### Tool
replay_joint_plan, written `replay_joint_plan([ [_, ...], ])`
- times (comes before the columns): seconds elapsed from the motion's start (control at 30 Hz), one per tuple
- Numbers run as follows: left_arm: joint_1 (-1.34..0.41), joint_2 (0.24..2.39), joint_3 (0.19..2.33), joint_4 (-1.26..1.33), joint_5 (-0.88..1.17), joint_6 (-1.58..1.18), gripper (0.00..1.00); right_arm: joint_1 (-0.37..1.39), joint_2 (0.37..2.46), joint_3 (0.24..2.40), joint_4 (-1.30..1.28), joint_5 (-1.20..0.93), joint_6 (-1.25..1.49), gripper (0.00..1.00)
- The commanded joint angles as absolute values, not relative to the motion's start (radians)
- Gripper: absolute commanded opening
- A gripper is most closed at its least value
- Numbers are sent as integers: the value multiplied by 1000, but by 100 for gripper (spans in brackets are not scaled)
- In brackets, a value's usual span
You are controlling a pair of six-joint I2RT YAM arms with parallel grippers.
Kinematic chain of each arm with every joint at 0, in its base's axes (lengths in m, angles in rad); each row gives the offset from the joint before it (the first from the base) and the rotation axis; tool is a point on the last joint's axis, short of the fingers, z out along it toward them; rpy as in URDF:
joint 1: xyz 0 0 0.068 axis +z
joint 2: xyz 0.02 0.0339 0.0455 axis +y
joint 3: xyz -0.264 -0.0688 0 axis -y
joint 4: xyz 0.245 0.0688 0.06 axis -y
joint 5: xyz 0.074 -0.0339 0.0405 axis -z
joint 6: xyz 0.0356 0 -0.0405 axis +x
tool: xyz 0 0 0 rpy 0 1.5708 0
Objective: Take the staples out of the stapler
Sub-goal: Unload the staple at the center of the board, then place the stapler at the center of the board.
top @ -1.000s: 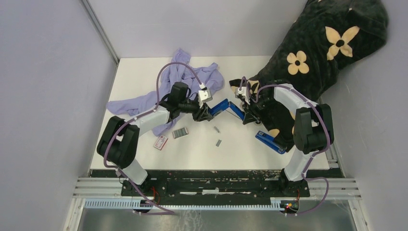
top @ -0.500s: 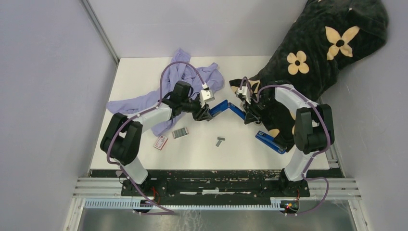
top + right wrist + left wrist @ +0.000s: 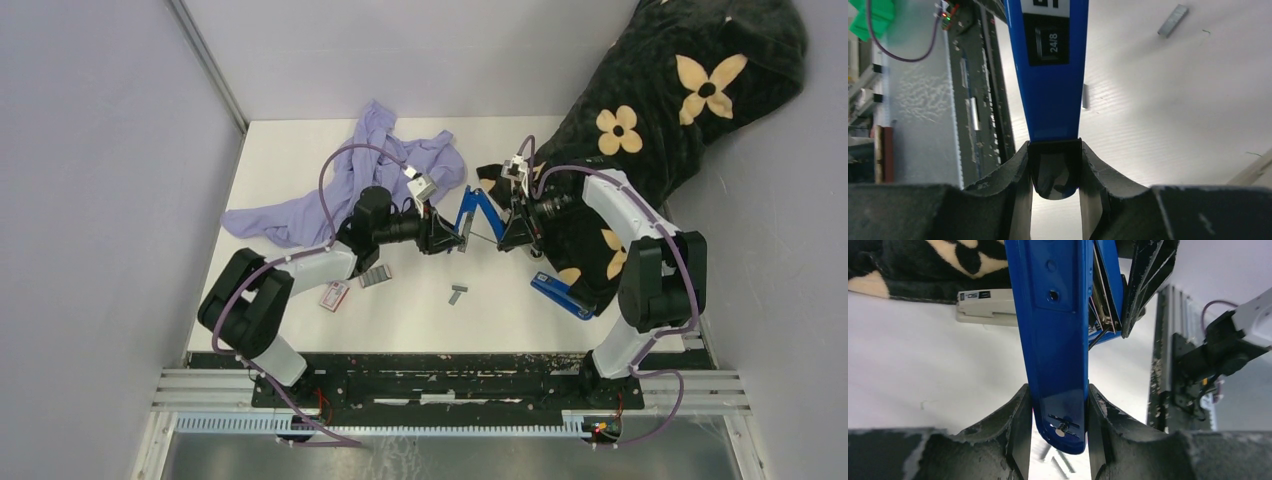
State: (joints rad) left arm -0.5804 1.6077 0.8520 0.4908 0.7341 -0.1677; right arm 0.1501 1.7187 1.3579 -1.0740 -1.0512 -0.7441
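Centre of top view: blue metal stapler held hinged open in a V, prob. so the magazine can shed strips. Left gripper clamps one leg, right gripper the labelled leg. Silver ribbed staples lie on the white table, just below centre.

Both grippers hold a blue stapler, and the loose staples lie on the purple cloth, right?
One slip. The left gripper and right gripper do hold the blue stapler, but the loose staples lie on the bare white table, as the top view shows.
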Motion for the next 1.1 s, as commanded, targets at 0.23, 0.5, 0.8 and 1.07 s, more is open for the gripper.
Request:
replay_joint_plan([
  [0.23, -687, 1560, 738, 1047, 625, -624, 6, 140, 1661, 1401, -969, -1280, -431, 1],
  [0.5, -699, 1558, 738, 1063, 504, -684, 48, 140, 1654, 1380, -877, -1262, -301, 1],
  [0.8, -699, 1511, 694, 1082, 417, -692, 82, 140, 1655, 1377, -825, -1278, -227, 1],
  [1.07, -683, 1326, 632, 830, 167, -561, 95, 139, 1665, 1413, -799, -1179, -184, 1],
])
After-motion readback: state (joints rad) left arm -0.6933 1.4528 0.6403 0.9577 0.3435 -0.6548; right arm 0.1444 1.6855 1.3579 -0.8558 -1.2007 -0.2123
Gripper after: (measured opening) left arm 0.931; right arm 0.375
